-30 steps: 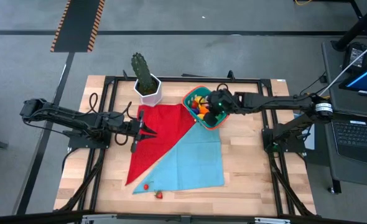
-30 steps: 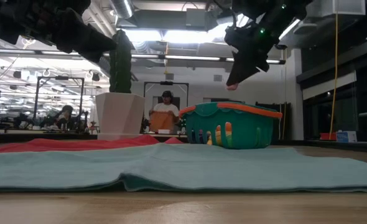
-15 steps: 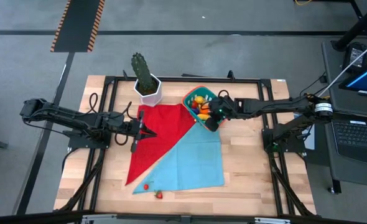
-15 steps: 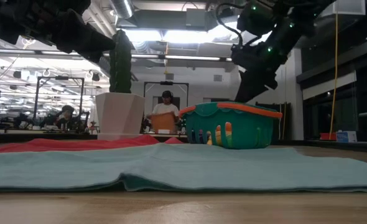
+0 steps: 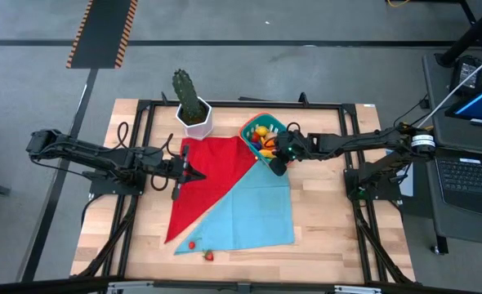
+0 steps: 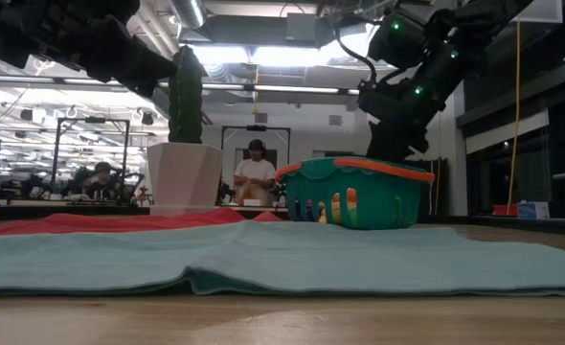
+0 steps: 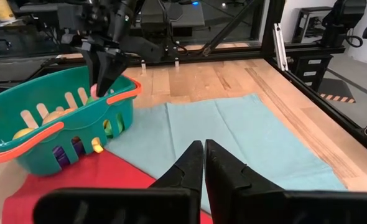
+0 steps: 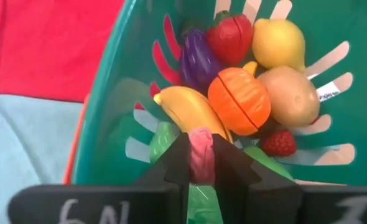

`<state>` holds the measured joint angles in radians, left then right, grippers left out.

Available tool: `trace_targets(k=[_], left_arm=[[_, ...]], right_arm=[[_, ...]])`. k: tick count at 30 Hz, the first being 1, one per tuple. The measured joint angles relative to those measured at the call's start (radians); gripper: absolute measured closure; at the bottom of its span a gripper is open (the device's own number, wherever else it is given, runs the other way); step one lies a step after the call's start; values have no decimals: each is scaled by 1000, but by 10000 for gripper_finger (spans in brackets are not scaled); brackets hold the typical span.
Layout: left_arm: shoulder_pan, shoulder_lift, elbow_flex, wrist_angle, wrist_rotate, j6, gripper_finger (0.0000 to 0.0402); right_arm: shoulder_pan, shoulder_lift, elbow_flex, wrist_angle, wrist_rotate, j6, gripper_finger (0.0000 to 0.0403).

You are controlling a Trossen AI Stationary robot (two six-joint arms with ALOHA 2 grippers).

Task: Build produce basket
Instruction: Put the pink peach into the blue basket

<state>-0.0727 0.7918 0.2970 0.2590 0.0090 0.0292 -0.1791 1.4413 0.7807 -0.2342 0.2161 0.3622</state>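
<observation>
My right jaws [image 8: 201, 163] pinch a pink piece low over the basket [image 8: 112, 112]; released crooked, it may bounce off the banana [image 8: 186, 111].

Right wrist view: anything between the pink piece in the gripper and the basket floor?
Yes. The right gripper, shut on the pink piece, is inside the basket, directly over the banana and orange. The piece would land on that pile, not the floor.
</observation>
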Motion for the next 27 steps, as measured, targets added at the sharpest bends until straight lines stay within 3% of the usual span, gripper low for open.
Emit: trace_targets(k=[11, 27], left_arm=[[0, 0, 0, -13, 0, -1, 362], [0, 0, 0, -43, 0, -2, 328]], right_arm=[[0, 0, 1, 3, -61, -78, 320], [1, 0, 2, 7, -61, -26, 317]])
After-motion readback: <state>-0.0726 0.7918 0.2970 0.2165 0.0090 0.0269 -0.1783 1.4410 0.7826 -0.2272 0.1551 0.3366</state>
